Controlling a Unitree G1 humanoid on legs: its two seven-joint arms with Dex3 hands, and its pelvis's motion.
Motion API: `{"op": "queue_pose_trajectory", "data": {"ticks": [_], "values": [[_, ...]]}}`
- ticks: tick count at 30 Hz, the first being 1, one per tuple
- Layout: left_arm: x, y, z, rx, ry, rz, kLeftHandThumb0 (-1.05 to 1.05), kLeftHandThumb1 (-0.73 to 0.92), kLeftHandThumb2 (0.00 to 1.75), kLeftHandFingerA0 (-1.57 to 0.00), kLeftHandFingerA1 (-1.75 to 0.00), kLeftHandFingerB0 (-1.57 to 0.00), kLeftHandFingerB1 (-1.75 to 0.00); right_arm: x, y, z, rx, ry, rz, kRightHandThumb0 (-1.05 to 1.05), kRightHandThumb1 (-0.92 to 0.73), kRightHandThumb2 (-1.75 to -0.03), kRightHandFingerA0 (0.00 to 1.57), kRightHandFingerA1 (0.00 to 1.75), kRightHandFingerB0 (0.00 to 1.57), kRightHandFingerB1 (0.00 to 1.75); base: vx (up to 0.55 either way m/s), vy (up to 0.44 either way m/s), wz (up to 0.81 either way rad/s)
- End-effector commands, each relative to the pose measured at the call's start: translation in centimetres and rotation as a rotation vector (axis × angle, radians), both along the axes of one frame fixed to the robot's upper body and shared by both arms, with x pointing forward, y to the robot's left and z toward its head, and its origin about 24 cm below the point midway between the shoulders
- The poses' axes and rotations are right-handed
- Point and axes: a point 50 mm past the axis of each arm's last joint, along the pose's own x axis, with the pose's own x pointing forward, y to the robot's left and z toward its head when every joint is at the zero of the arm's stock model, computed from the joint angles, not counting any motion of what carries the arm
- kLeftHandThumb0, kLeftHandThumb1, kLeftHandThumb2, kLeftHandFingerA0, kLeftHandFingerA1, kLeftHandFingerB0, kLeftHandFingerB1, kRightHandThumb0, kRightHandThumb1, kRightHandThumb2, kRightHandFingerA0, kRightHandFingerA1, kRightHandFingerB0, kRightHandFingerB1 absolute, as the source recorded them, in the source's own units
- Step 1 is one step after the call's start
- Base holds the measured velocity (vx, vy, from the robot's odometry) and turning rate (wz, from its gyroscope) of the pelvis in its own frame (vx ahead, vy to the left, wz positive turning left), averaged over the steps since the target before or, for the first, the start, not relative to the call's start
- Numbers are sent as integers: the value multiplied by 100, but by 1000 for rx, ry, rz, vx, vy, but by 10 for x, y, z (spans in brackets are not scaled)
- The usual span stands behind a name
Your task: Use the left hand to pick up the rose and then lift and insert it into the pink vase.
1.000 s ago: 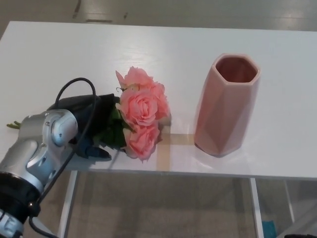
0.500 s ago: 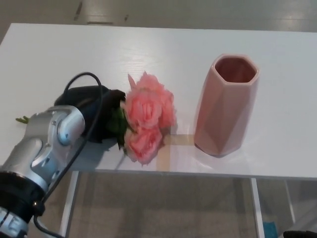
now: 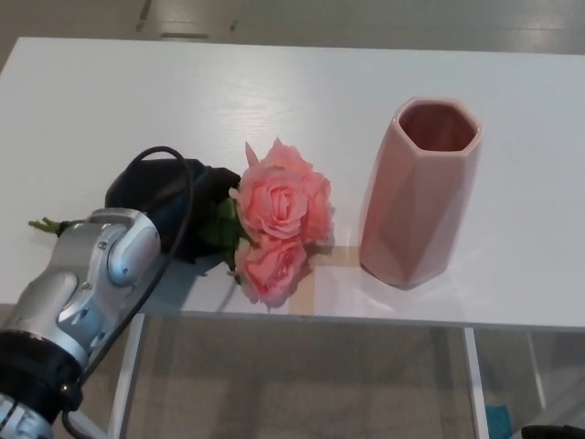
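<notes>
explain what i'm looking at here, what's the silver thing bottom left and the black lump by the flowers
This picture comes from a camera on a humanoid robot's head, looking down at a white table. The silver thing is the robot's left arm, with a black cable looped over it. The black lump is its left hand, closed on the stem end of a bunch of pink roses. A bit of green stem pokes out on the other side of the arm. To the right stands an empty pink vase, upright, apart from the flowers. The right hand is not visible.
</notes>
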Motion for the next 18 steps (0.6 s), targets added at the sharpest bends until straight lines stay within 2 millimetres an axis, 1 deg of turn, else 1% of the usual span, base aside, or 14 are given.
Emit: {"op": "queue_pose_trajectory", "data": {"ticks": [1,3,6,7,8,10,11,12,13,14,15,16,17,18], "values": [[1,2,11,-74,-92,-6,-20,69,62,-72,-149,-85,-54,-4,-4,-1,-1,19,1,-26,-57,-56,71,50,65,46,0,0,0],[3,3,22,-121,-144,-9,-20,70,62,-72,-149,-86,-56,-4,-4,-1,-2,19,-1,-25,-57,-56,71,50,65,46,0,0,0],[5,2,37,-175,-199,-12,-19,71,64,-73,-150,-84,-71,-4,-5,-1,3,15,-5,-26,-57,-56,71,50,65,46,0,0,0],[7,2,52,-210,-255,-16,-29,65,72,-76,-140,-82,-58,-3,-4,-1,1,15,-5,-30,-41,-82,65,66,53,59,0,0,0],[7,1,60,-226,-280,-22,-20,72,63,-72,-150,-87,-54,-3,-4,-1,0,16,-3,-30,-41,-82,65,66,53,59,0,0,0],[8,0,69,-244,-304,-31,-20,71,64,-72,-151,-88,-56,-4,-5,-1,1,16,-3,-30,-41,-82,65,66,53,59,0,0,0],[9,-2,80,-267,-322,-46,-20,71,64,-73,-151,-88,-56,-3,-5,0,7,11,-9,-30,-41,-82,65,66,53,59,0,0,0],[10,-2,86,-283,-334,-52,-21,73,64,-73,-151,-88,-65,-4,-5,-1,12,12,-14,-30,-41,-82,65,66,53,59,0,0,0],[11,-3,95,-314,-339,-60,-20,74,65,-73,-152,-87,-69,-4,-5,-1,12,17,-15,-26,-57,-56,71,50,64,46,0,0,0],[11,-4,101,-331,-346,-65,-19,76,64,-73,-151,-84,-79,-4,-5,-1,12,19,-16,-26,-57,-56,71,50,64,46,0,0,0],[12,-5,103,-338,-348,-67,-19,76,64,-73,-151,-84,-79,-4,-5,-1,12,19,-16,-26,-57,-56,71,50,64,46,0,0,0],[12,-6,110,-368,-353,-72,-18,76,65,-74,-152,-80,-90,-6,-5,-2,17,24,-23,-26,-58,-56,71,50,64,46,0,0,0],[12,-8,116,-389,-357,-74,-18,76,65,-73,-153,-76,-99,-6,-5,-2,18,26,-26,-30,-41,-82,65,65,53,59,0,0,0],[14,-10,125,-424,-357,-76,-19,77,65,-74,-153,-75,-103,-6,-5,-2,24,22,-31,-30,-41,-82,65,65,53,59,0,0,0]]}}
